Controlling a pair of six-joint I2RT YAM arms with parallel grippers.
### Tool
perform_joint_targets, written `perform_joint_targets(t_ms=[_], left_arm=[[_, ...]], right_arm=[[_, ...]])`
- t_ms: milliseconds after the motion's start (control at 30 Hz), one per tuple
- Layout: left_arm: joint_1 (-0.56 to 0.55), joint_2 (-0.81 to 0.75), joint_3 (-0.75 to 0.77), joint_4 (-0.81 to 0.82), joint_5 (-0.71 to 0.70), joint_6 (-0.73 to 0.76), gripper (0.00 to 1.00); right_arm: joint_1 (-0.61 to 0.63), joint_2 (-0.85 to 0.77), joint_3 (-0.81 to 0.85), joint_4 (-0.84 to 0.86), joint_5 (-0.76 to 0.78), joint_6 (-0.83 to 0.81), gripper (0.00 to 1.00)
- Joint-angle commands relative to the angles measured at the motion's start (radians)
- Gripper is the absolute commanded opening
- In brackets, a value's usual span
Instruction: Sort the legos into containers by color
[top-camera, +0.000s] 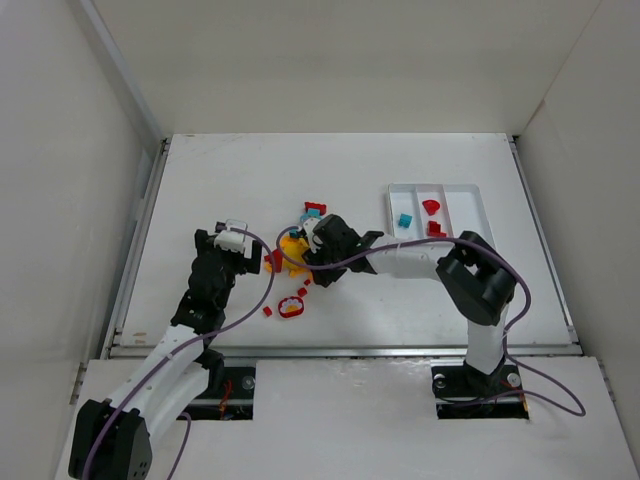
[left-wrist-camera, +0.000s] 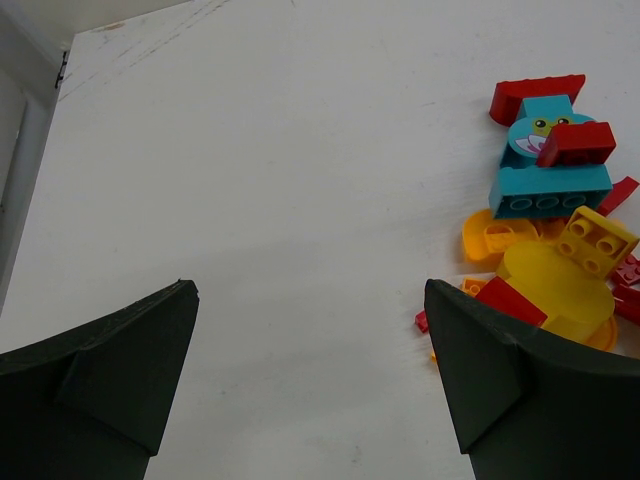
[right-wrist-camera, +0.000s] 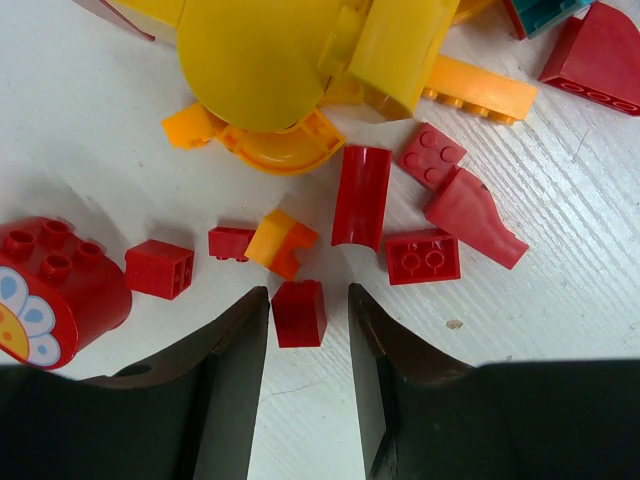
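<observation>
The legos (top-camera: 293, 248) lie heaped at mid-table: red, orange, yellow and teal pieces. My right gripper (top-camera: 310, 265) is down at the heap's near side. In the right wrist view it (right-wrist-camera: 308, 295) is open, and a small red brick (right-wrist-camera: 299, 312) stands on the table between the fingers, with a gap on its right side. An orange piece (right-wrist-camera: 281, 240) lies just beyond it. My left gripper (left-wrist-camera: 310, 290) is wide open over bare table left of the heap and holds nothing. The white tray (top-camera: 480, 210), which holds the containers, has a teal brick (top-camera: 404, 219) in the left one and red pieces (top-camera: 431, 206) in the middle one.
A big yellow dome piece (right-wrist-camera: 260, 60) and a teal face block (left-wrist-camera: 548, 175) top the heap. A red round brick with a flower print (right-wrist-camera: 50, 285) and other red bits lie nearer the front edge (top-camera: 340, 350). White walls close in the table on three sides.
</observation>
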Motion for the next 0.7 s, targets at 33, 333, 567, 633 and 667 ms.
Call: perform_joint_targets(t_ms=[33, 333, 567, 633, 667], left_arm=[[0.005, -0.007, 0.015, 0.030, 0.004, 0.005, 0.95], [0.033, -0.007, 0.015, 0.017, 0.013, 0.005, 0.95], [0.033, -0.016, 0.015, 0.017, 0.025, 0.005, 0.95], [0.033, -0.016, 0.015, 0.017, 0.038, 0.005, 0.95], [0.033, -0.016, 0.015, 0.017, 0.038, 0.005, 0.94]], right_arm=[[0.004, -0.017, -0.022, -0.045, 0.013, -0.012, 0.42], [0.014, -0.051, -0.004, -0.054, 0.004, 0.010, 0.00], [-0.054, -0.238, -0.013, -0.102, 0.158, 0.066, 0.00], [-0.167, -0.295, -0.027, -0.113, 0.168, 0.103, 0.00], [-0.212, -0.345, -0.037, -0.123, 0.182, 0.147, 0.00]])
